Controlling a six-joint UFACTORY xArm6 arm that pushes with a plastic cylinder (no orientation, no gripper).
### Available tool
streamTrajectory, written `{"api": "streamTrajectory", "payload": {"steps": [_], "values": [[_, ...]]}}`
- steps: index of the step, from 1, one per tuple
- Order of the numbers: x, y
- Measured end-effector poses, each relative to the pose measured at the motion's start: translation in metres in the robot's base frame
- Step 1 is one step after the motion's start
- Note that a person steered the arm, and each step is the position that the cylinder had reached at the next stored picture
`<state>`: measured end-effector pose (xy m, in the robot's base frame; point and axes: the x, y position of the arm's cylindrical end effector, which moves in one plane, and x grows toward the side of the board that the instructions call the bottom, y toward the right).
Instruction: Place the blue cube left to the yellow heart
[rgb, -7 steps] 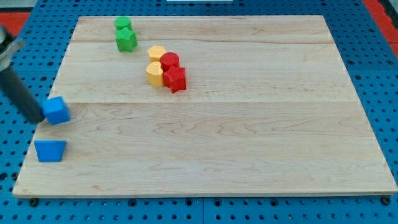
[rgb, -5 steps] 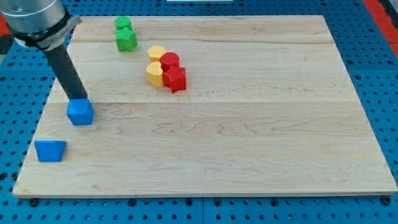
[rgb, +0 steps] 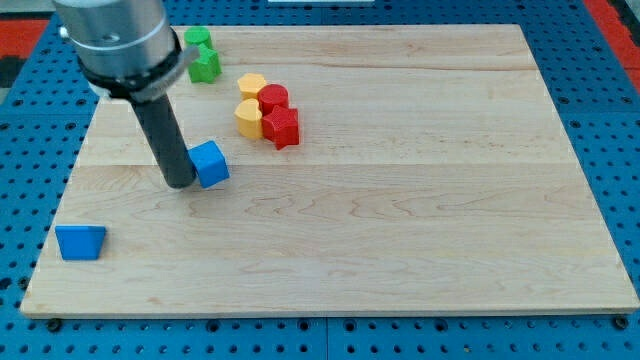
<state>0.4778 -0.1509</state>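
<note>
The blue cube (rgb: 210, 163) lies on the wooden board (rgb: 400, 220), left of centre. My tip (rgb: 181, 183) touches the cube's left side. The yellow heart (rgb: 248, 118) sits up and to the right of the cube, a short gap away. It is pressed against a red block (rgb: 282, 127). A second yellow block (rgb: 251, 86) and a second red block (rgb: 273, 98) sit just above them in the same cluster.
Two green blocks (rgb: 203, 60) sit near the board's top left, partly hidden behind the arm. A blue wedge-like block (rgb: 80, 242) lies near the bottom left corner. The board rests on a blue perforated table (rgb: 600, 120).
My tip has pushed the blue cube to the right, from near the board's left edge to just below and left of the yellow heart. The other blocks have not moved.
</note>
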Motion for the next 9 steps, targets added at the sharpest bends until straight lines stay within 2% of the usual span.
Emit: {"api": "streamTrajectory", "payload": {"steps": [1, 2, 3, 4, 5, 6, 7, 9], "values": [[0.010, 0.005], [-0.004, -0.004], [-0.006, 0.019], [0.011, 0.044], [-0.009, 0.050], [-0.035, 0.024], [-0.060, 0.024], [-0.082, -0.013]]}}
